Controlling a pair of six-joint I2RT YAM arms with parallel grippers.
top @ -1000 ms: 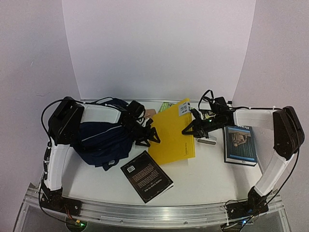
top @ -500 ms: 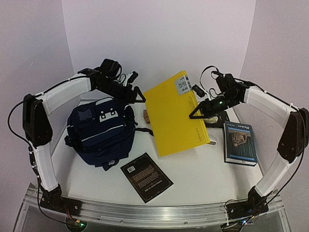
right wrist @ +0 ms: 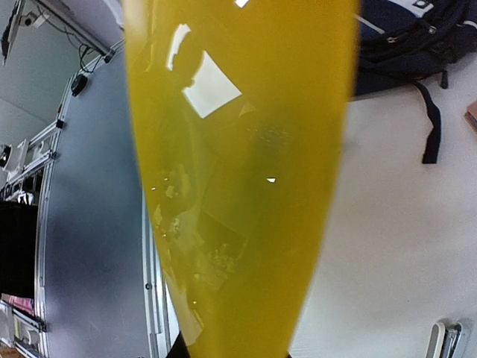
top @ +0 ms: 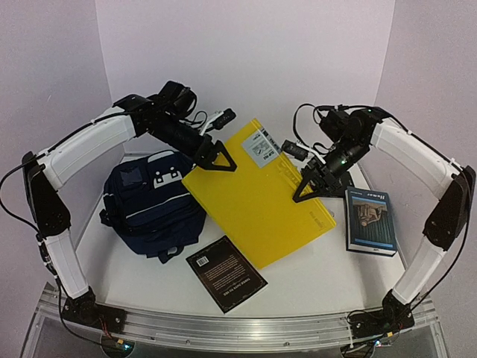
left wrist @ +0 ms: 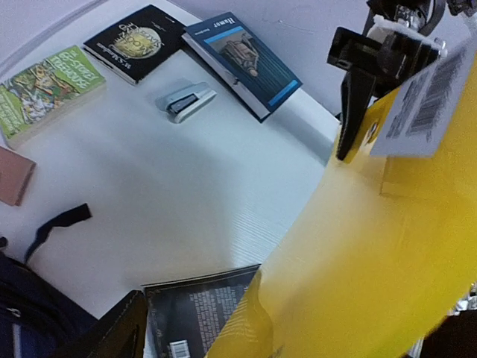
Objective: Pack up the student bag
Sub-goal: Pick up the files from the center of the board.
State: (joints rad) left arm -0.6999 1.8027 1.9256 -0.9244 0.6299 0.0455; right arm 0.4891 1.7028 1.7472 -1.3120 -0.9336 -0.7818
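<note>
The student bag (top: 153, 198), navy with a white patch, lies at the left of the table; it also shows in the right wrist view (right wrist: 417, 33). A large yellow folder (top: 257, 190) hangs tilted in the air over the table's middle. My right gripper (top: 309, 186) is shut on its right edge, and the folder fills the right wrist view (right wrist: 238, 149). My left gripper (top: 216, 158) is open at the folder's upper left edge, fingers spread wide. In the left wrist view one finger (left wrist: 115, 332) shows at the bottom left, and the folder (left wrist: 373, 246) covers much of the right side.
A black book (top: 226, 272) lies in front of the folder, and a blue book (top: 370, 221) at the right. The left wrist view shows a green book (left wrist: 45, 86), a black book (left wrist: 134, 41), a stapler (left wrist: 186, 101) and a loose bag strap (left wrist: 56, 224) at the back.
My right gripper lifted the yellow folder off the table and swung it up and leftward. My left gripper rose from beside the bag and moved to the folder's upper left edge.
</note>
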